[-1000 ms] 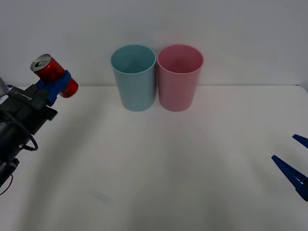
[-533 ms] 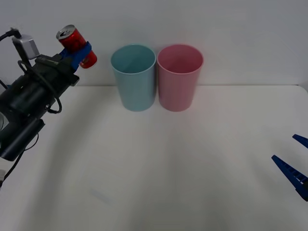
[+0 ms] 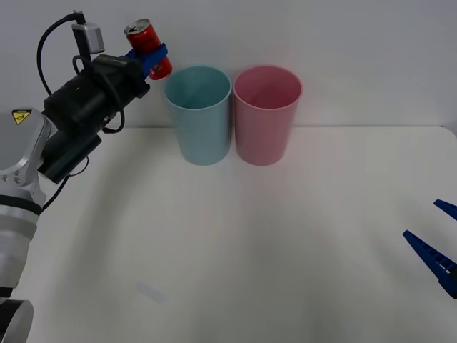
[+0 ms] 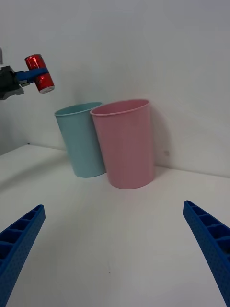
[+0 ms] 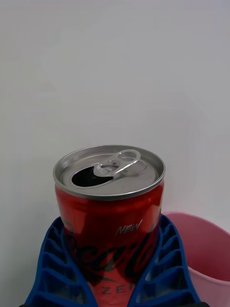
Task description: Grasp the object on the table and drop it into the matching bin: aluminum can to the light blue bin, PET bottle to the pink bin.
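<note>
My left gripper (image 3: 151, 56) is shut on the small red aluminum can (image 3: 148, 46), held tilted in the air just left of and above the light blue bin's (image 3: 199, 114) rim. The left wrist view shows the can (image 5: 110, 211) close up between the blue fingers (image 5: 165, 268), silver top opened, with the pink bin (image 5: 203, 254) behind it. The pink bin (image 3: 266, 114) stands touching the light blue bin's right side at the back of the white table (image 3: 235, 250). From the right wrist I see the can (image 4: 39, 73), the light blue bin (image 4: 81, 139) and the pink bin (image 4: 125, 143). My right gripper (image 3: 437, 246) is open, held well above the table's right edge.
A white wall rises directly behind the two bins. The left arm's black body (image 3: 82, 114) and cable stretch over the table's left rear part. A faint mark (image 3: 151, 291) lies on the table near the front.
The left arm has carried the can to the right, from the far left to just beside the light blue bin's rim. The right gripper has stayed still.
</note>
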Available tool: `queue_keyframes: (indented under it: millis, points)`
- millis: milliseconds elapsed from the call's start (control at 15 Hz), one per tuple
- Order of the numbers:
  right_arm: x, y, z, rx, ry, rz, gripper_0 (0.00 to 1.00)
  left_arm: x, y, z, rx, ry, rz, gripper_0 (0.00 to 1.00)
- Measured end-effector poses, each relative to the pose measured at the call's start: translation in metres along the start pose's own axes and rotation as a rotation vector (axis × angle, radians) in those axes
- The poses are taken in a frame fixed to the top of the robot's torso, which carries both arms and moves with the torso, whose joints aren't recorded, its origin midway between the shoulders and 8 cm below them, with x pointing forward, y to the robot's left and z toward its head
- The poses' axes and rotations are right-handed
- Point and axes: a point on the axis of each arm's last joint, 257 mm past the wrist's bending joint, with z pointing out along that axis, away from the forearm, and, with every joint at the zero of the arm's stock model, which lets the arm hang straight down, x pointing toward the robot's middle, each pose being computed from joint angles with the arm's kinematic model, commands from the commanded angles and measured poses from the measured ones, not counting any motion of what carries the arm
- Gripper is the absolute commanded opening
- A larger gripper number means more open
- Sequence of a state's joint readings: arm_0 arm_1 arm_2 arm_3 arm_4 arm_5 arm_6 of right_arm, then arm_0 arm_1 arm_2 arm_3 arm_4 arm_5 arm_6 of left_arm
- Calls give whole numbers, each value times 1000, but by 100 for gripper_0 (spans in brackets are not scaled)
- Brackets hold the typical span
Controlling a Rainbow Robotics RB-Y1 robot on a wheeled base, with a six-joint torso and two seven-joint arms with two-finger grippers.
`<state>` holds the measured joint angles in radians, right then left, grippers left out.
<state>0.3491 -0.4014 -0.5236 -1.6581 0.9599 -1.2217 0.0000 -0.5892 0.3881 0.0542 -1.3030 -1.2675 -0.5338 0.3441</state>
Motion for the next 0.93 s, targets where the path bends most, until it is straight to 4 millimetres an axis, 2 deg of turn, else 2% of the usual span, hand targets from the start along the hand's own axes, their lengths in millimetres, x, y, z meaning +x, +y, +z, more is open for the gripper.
queue_keyframes:
  millis: [267, 533, 867, 933]
  points:
    - [0, 0, 0, 0, 0, 0, 100, 11, 1, 38, 9, 58, 10, 0]
    - [0, 0, 0, 0, 0, 0, 100, 18, -2, 63, 6, 92, 22, 0]
    - [0, 0, 0, 0, 0, 0, 100, 23, -11, 76, -11, 89, 29, 0]
    - [0, 0, 0, 0, 0, 0, 100, 23, -12, 77, -11, 88, 31, 7]
